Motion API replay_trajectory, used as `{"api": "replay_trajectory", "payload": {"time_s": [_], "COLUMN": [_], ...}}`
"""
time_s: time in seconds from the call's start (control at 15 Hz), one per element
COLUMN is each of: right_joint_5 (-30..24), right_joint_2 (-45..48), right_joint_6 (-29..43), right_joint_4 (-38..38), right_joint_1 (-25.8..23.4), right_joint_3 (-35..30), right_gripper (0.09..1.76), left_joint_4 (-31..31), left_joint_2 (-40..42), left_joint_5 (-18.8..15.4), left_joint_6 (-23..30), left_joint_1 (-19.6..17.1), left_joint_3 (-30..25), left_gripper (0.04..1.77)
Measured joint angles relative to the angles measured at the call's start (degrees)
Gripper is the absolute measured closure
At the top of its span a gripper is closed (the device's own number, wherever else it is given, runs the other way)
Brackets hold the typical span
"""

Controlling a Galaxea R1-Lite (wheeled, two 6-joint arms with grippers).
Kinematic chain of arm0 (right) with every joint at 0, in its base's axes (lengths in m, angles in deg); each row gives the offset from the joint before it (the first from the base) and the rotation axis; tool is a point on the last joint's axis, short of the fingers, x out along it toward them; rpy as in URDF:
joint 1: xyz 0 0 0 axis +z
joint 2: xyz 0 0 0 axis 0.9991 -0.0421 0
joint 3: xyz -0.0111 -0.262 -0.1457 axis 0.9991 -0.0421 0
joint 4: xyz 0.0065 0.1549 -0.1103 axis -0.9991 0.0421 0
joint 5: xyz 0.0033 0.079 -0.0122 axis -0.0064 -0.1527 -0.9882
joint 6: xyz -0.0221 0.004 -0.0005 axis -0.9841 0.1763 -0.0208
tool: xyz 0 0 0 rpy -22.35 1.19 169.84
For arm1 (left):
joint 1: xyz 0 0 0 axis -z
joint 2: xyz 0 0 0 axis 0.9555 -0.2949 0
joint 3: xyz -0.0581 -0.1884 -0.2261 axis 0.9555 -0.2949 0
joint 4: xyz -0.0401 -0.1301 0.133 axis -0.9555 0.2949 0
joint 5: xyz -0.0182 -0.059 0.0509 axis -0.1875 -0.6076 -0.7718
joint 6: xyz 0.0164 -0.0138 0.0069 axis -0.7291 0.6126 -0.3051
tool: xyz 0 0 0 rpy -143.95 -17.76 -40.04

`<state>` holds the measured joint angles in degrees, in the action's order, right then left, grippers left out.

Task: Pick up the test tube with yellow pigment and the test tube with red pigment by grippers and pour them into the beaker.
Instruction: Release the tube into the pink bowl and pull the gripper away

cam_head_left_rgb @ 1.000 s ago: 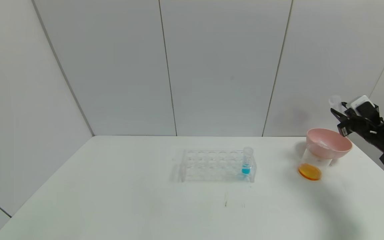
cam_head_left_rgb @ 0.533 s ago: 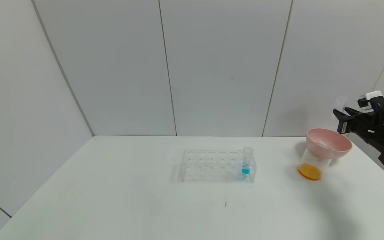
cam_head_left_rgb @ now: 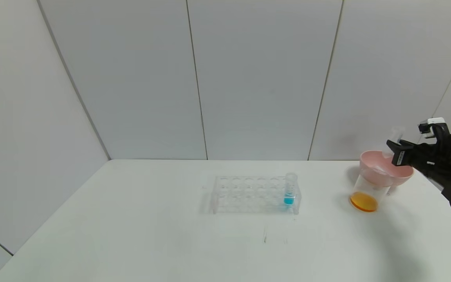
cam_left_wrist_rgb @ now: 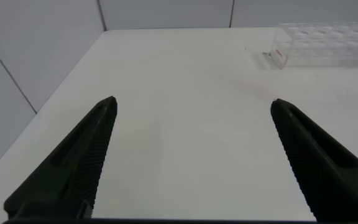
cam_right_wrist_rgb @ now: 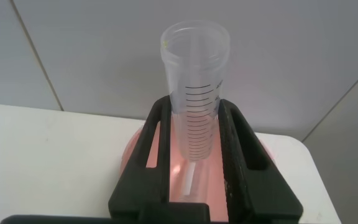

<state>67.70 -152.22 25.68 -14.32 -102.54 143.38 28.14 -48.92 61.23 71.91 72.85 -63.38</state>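
Note:
My right gripper point(cam_head_left_rgb: 392, 150) is shut on an empty clear graduated tube point(cam_head_left_rgb: 395, 135) and holds it just above the back rim of the pink bowl point(cam_head_left_rgb: 369, 157). In the right wrist view the tube point(cam_right_wrist_rgb: 194, 74) stands between the closed fingers point(cam_right_wrist_rgb: 157, 134), with no liquid in it. The beaker point(cam_head_left_rgb: 367, 188) stands in front of the bowl with orange liquid point(cam_head_left_rgb: 363, 201) at its bottom. No tube with yellow or red liquid shows. My left gripper point(cam_left_wrist_rgb: 192, 101) is open and empty over bare table.
A clear tube rack point(cam_head_left_rgb: 255, 194) stands mid-table with a blue-liquid tube point(cam_head_left_rgb: 289, 191) at its right end; the rack also shows in the left wrist view point(cam_left_wrist_rgb: 325, 43). Another clear tube point(cam_right_wrist_rgb: 190, 182) lies inside the pink bowl point(cam_right_wrist_rgb: 140, 152). The wall is close behind.
My right gripper has come down and slightly left with the empty tube, from above the bowl to just over its back rim. Nothing else moved.

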Motion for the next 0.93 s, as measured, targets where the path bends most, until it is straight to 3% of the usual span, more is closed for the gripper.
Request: {"api": "replay_trajectory", "payload": {"time_s": [0.47,0.67,0.93], "right_joint_5": [-0.4,-0.2,-0.2], "right_joint_2": [-0.4,-0.6,-0.1], "right_joint_6": [-2.4,-3.8,-3.9], "right_joint_4": [0.1,0.2,0.0], "right_joint_1": [-2.1,-2.5,-2.4], "right_joint_3": [-3.3,-3.8,-3.6], "right_gripper": [1.26,0.9,0.59], "left_joint_4": [0.0,0.0,0.0], "left_joint_2": [0.0,0.0,0.0], "left_joint_5": [0.0,0.0,0.0], "left_joint_6": [0.0,0.0,0.0], "left_joint_1": [0.0,0.0,0.0], "left_joint_3": [0.0,0.0,0.0], "left_gripper": [0.05,0.05,0.05]}}
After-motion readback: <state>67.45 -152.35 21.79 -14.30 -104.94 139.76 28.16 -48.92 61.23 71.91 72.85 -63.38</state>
